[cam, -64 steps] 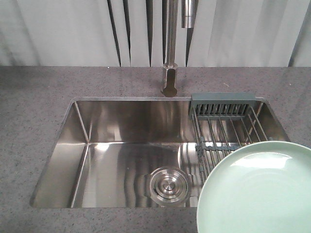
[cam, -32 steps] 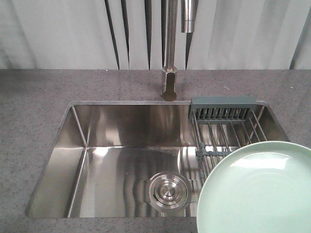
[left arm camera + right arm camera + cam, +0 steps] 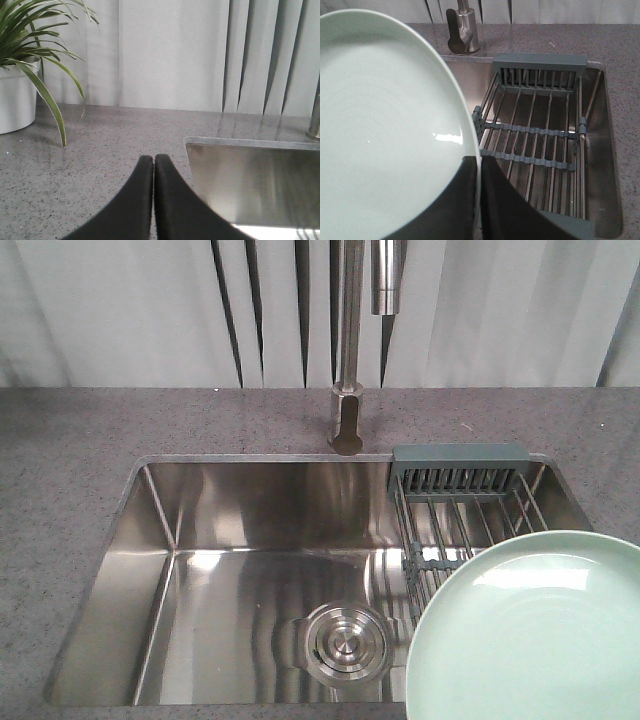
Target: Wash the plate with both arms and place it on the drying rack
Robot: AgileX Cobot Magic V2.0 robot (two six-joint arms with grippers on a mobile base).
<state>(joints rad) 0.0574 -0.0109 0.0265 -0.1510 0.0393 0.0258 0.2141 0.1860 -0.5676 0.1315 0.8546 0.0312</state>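
Observation:
The pale mint-green plate [image 3: 530, 635] fills the lower right of the front view and hides the near part of the drying rack [image 3: 460, 502]. In the right wrist view my right gripper [image 3: 479, 162] is shut on the plate [image 3: 385, 130] at its rim, one finger on each face, with the drying rack [image 3: 540, 145] lying across the right end of the sink beyond it. My left gripper [image 3: 153, 160] is shut with nothing in it, over the grey countertop just left of the sink's corner. Neither arm shows in the front view.
The steel sink [image 3: 180, 640] has a round drain [image 3: 342, 643] in its floor. A steel faucet [image 3: 348, 390] stands behind it on the grey countertop [image 3: 70, 450]. A white-potted plant [image 3: 20, 65] sits far left on the counter. Pale curtains hang behind.
The front view has shifted a little: the sink, faucet and rack sit slightly lower and nearer in the frame. The plate keeps its place in the lower right.

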